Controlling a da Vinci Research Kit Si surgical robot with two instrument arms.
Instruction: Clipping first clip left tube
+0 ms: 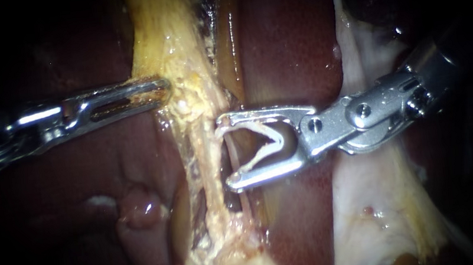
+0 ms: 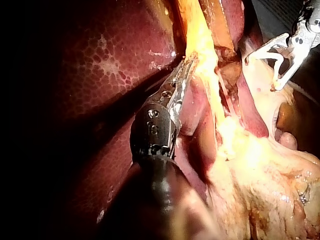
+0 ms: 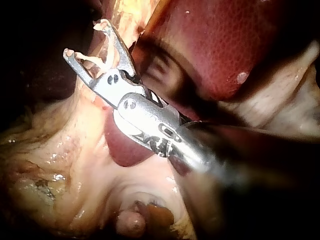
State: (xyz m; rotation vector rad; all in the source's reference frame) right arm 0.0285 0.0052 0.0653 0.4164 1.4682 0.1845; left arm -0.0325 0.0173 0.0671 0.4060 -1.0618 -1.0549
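The wide end effector of our right instrument [image 1: 225, 151] held a white clip [image 1: 262, 141] just beside the thin, pale tube [image 1: 210, 180]. Our left instrument [image 1: 164, 89] pinched yellow tissue [image 1: 173, 50].

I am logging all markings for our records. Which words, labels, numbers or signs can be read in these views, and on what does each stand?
No text can be read in any view.
Right instrument: small dark engraved marks on its metal body in the right wrist view, too blurred to read.
Left instrument, clip, liver: no text.
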